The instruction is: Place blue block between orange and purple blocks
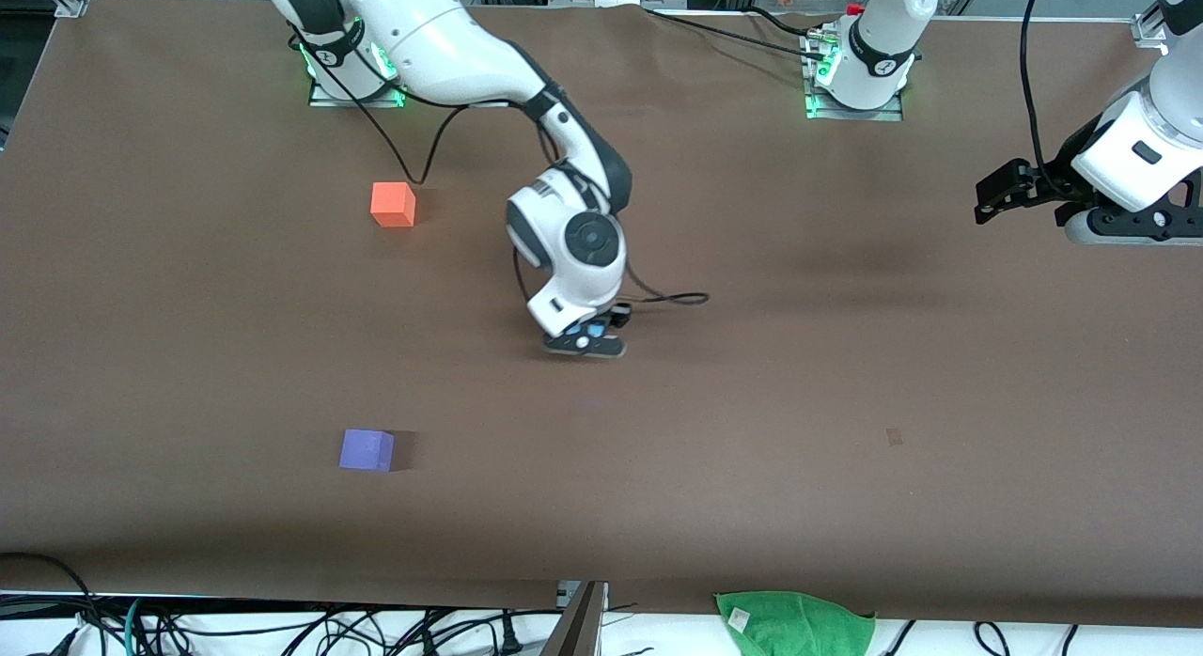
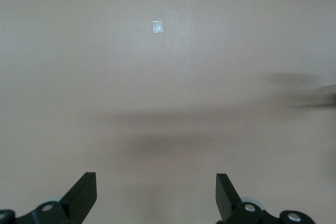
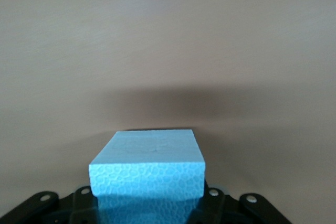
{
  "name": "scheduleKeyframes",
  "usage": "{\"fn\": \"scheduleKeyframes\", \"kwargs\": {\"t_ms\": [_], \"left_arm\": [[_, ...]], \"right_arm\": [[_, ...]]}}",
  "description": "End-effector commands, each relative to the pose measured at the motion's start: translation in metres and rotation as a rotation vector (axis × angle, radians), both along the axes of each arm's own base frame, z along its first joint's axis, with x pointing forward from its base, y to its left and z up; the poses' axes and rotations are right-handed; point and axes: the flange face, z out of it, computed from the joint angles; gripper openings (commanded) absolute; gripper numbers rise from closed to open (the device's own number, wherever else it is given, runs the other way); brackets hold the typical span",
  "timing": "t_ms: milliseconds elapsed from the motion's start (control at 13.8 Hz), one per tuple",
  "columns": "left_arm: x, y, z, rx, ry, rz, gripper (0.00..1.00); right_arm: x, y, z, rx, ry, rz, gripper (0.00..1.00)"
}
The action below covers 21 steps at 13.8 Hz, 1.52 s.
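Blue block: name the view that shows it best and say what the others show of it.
The right wrist view: the blue block fills the foreground, clamped in the right gripper. The front view shows only a blue sliver under that gripper. The left wrist view shows none.

I see even, bright overhead light on the matte brown worktop, with soft shadows and no glare. The small violet-purple matte cube throws a short shadow toward the left arm's end. My left wrist view looks washed out, with smeared dark streaks at one edge.
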Motion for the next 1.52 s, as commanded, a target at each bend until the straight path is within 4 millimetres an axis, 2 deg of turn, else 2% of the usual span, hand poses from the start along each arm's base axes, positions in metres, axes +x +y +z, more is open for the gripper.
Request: {"fn": "scheduleKeyframes", "kwargs": {"t_ms": [0,145,217,289,434,578,651,867,940,1012,1157,1229,1301,1446], "left_arm": [[-0.011,0.000,0.002,-0.005,0.022,0.003,1.00],[-0.009,0.000,0.001,-0.005,0.027,0.003,1.00],[-0.009,0.000,0.001,-0.005,0.025,0.004,1.00],[-0.009,0.000,0.001,-0.005,0.027,0.004,1.00],[-0.009,0.000,0.001,-0.005,0.025,0.003,1.00],[-0.009,0.000,0.001,-0.005,0.027,0.001,1.00],[-0.009,0.000,0.001,-0.005,0.025,0.001,1.00],[-0.009,0.000,0.001,-0.005,0.025,0.001,1.00],[-0.009,0.000,0.001,-0.005,0.025,0.001,1.00],[-0.009,0.000,0.001,-0.005,0.025,0.000,1.00],[-0.009,0.000,0.001,-0.005,0.028,0.000,1.00],[-0.009,0.001,0.001,-0.005,0.028,0.003,1.00],[-0.009,0.001,0.001,-0.005,0.028,0.001,1.00],[-0.010,0.001,0.000,-0.005,0.031,-0.002,1.00]], "right_arm": [[0.027,-0.079,0.024,-0.011,0.079,0.033,0.00],[0.040,-0.148,0.035,-0.002,0.111,0.051,0.00],[0.043,-0.189,0.038,0.015,0.109,0.063,0.00],[0.040,-0.223,0.039,0.030,0.102,0.080,0.00],[0.025,-0.291,0.023,0.050,0.083,0.052,0.00],[0.009,-0.322,0.008,0.058,0.065,0.024,0.00],[0.005,-0.333,-0.001,0.059,0.065,0.004,0.00],[-0.005,-0.334,-0.017,0.085,0.046,-0.035,0.01],[-0.004,-0.334,-0.017,0.086,0.044,-0.027,0.46],[-0.002,-0.334,-0.015,0.087,0.041,-0.022,0.99],[0.004,-0.332,0.004,0.097,0.022,-0.012,1.00],[0.005,-0.330,0.021,0.102,0.020,-0.013,1.00],[0.006,-0.327,0.043,0.108,0.024,-0.010,1.00],[0.009,-0.324,0.110,0.124,0.034,-0.015,1.00]]}}
